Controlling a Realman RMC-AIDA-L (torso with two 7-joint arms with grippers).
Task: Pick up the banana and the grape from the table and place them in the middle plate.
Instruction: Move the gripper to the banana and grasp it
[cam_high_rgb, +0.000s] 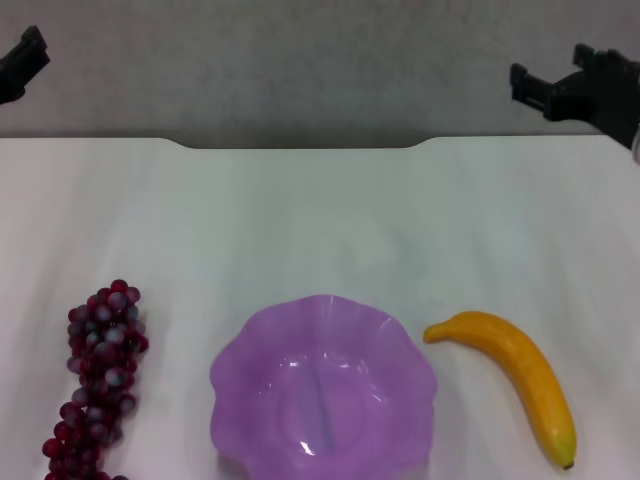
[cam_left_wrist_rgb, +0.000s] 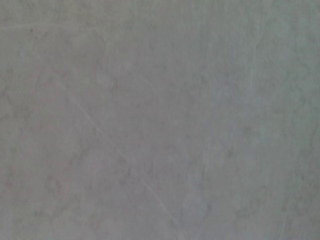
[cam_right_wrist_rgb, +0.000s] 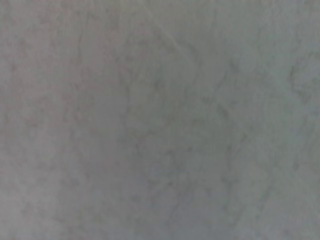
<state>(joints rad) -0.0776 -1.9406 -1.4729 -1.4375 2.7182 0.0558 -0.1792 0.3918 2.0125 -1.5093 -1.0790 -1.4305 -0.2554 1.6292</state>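
Judging by looks, banana (cam_high_rgb: 517, 369) is stiff, slick, so grab mid-body; grape (cam_high_rgb: 98, 381) is lumpy, so pinch w/ care; right claw is open, left claw's state can't tell.

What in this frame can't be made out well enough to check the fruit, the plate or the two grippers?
- Left gripper: head view, cut off by the left edge; fingers not fully in view.
- Right gripper: head view, partly cut by the right edge; fingers open.
- Grape: lower end cut off by the bottom edge.
- Middle plate: near rim cut off by the bottom edge.
- Both wrist views: only a plain grey surface, no fruit or plate.
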